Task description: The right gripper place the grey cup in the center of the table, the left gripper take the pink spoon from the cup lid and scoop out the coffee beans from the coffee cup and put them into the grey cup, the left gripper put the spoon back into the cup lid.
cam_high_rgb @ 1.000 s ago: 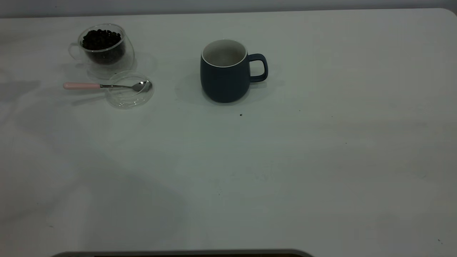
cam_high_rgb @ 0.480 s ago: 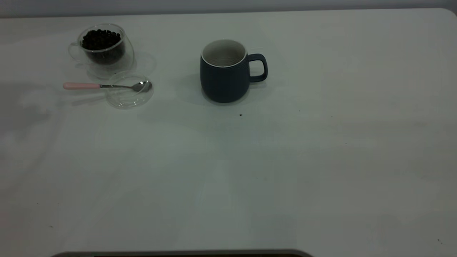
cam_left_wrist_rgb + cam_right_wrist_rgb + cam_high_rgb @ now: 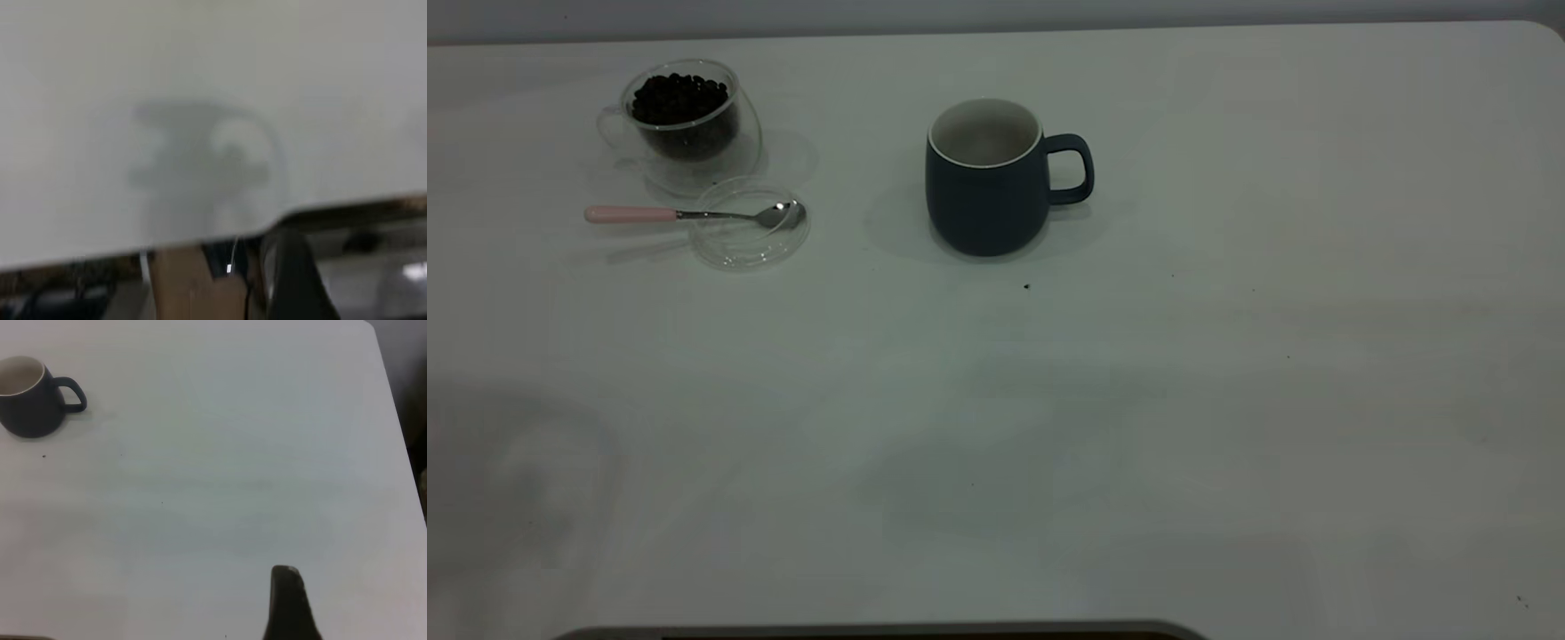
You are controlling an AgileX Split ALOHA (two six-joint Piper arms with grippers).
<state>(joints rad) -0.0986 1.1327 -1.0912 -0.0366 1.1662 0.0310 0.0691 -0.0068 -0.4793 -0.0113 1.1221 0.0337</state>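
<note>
The pink spoon (image 3: pixel 694 214) lay bowl-in-lid near the table's (image 3: pixel 1227 400) far left corner, light, stiff and slippery I judged, best pinched on its handle; whether my jaws were open I couldn't tell

You have the grey cup (image 3: pixel 985 182) standing near the middle of the table (image 3: pixel 1227 400), handle toward the right. Far off to its left sits the coffee cup (image 3: pixel 683 120) with coffee beans (image 3: pixel 679 96) inside; just in front lies the cup lid (image 3: pixel 750 224), the pink spoon (image 3: pixel 685 213) resting across it, handle pointing left.
</note>
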